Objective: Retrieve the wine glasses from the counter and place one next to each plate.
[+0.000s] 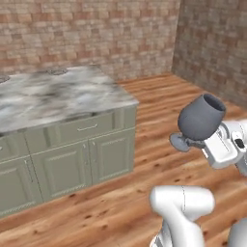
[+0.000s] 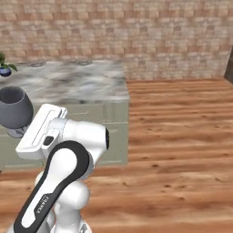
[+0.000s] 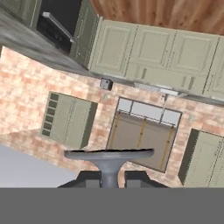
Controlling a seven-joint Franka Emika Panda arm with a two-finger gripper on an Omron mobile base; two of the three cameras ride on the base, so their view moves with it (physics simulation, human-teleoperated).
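At the right edge of the left base view, a dark grey wine glass (image 1: 201, 117) hangs in mid-air over the wooden floor (image 1: 144, 193), tilted so its open mouth faces up and to the right. Its bowl is round and matte, narrowing to a short stem and a flat disc foot at its lower left. The gripper (image 1: 195, 143) has closed its two dark fingers on the stem, between bowl and foot. In the hand view the fingertips (image 3: 89, 177) stand on either side of the thin stem, with the disc foot spread just above them.

Across the upper left of the left base view lies the counter (image 1: 53, 94), a smooth slab of grey-and-white veined marble over panelled sage-green cabinet doors (image 1: 62, 169). Behind it rises a rough brick wall (image 1: 96, 34) in pink-brown tones. At the far left of the right base view, a small potted plant (image 2: 4, 68) sits on the marble.
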